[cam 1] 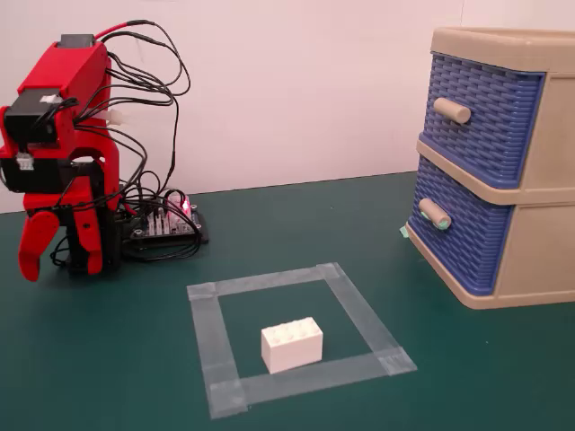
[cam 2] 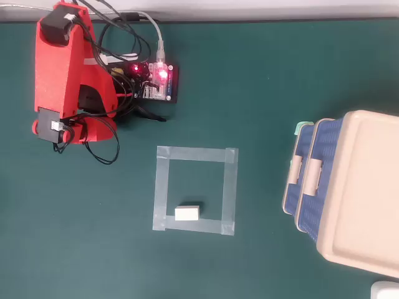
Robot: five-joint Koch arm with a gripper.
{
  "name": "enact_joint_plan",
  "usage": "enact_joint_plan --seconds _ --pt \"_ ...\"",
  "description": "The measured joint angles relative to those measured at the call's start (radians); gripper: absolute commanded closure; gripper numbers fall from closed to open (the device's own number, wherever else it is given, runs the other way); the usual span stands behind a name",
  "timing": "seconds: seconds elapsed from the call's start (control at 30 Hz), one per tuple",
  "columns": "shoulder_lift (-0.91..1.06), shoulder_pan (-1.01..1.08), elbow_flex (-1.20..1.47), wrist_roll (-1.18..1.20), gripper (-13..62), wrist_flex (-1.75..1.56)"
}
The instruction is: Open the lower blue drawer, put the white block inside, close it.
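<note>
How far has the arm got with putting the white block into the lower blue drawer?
Nothing looks done yet. The white block sits inside the tape square, untouched. The lower blue drawer is shut. Nothing is in hand: the arm is folded at its base, its gripper far from both. Opening, placing and closing all remain.

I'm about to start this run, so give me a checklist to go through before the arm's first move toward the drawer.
1. Lower blue drawer shut and ready to be pulled: ok; its front sits flush in the beige cabinet.
2. Its knob free to grasp: ok, nothing in front of it.
3. White block in place: ok; it stands studs-up inside the tape square, near that square's front edge.
4. Gripper empty: ok; it hangs folded at the arm's base, holding nothing.
5. Gripper open for the knob: partly; its jaws stand about half open.
6. Path from arm to drawer: ok, bare green mat between them.
</note>
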Motion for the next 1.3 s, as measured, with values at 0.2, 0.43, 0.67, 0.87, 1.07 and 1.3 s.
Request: enact_joint_plan --seconds 0.2,0.43,0.67,0.87,1.07,1.3 --pt "0.0 0.0 0.0 0.0 15.1 0.002" --pt "0.0 0.0 -0.193 0.0 15.4 0.161" --pt "-0.002 -0.17 -0.402 0.21 16.1 0.198" --pt "-0.04 -1.0 -0.46 1.012 15.9 -0.23" --pt "-0.23 -1.348 -0.387 1.562 16.2 -0.796" --pt "-0.505 -1.424 0.094 1.69 16.7 -1.888"
